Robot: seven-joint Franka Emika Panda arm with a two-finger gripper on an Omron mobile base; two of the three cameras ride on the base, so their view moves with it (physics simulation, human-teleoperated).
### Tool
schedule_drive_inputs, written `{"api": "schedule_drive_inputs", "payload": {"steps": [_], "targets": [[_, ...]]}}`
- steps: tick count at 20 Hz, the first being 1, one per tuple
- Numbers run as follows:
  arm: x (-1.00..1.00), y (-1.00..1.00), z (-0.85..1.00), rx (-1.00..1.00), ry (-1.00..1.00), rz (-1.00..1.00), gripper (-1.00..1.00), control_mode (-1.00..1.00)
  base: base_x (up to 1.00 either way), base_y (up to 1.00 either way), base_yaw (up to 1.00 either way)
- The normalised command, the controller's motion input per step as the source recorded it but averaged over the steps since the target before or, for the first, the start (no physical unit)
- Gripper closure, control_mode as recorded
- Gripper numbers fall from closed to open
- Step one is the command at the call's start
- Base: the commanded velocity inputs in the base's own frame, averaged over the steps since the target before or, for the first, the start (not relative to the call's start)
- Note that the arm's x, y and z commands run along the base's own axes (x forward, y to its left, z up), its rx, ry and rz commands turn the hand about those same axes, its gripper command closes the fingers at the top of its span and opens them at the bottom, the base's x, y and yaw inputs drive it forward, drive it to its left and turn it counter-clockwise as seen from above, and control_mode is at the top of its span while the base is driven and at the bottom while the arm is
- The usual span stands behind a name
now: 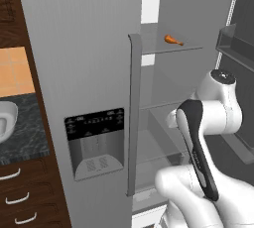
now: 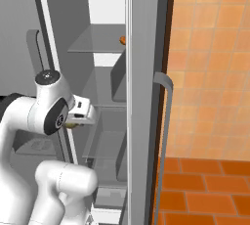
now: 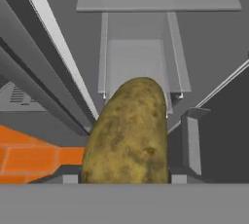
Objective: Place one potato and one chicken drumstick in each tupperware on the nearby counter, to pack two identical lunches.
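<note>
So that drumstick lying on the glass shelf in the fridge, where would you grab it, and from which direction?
Probably across the thick meaty end of the chicken drumstick, which lies flat on the glass shelf; the thin bone end offers little to pinch. Coming in through the open front and down from above looks best, with fingers either side of its long axis. The gripper would first have to drop off the potato.

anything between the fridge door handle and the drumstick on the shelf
In the left base view, only bare glass shelf lies between the fridge door handle and the chicken drumstick.
</note>
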Motion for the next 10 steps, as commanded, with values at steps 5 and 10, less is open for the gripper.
{"api": "schedule_drive_inputs", "payload": {"steps": [5,10], "targets": [[-0.28,0.00,0.00,0.00,0.00,0.00,1.00,1.00,-0.36,0.06,0.00],[0.00,0.00,0.00,0.00,0.00,0.00,1.00,1.00,-0.73,0.79,0.00]]}}
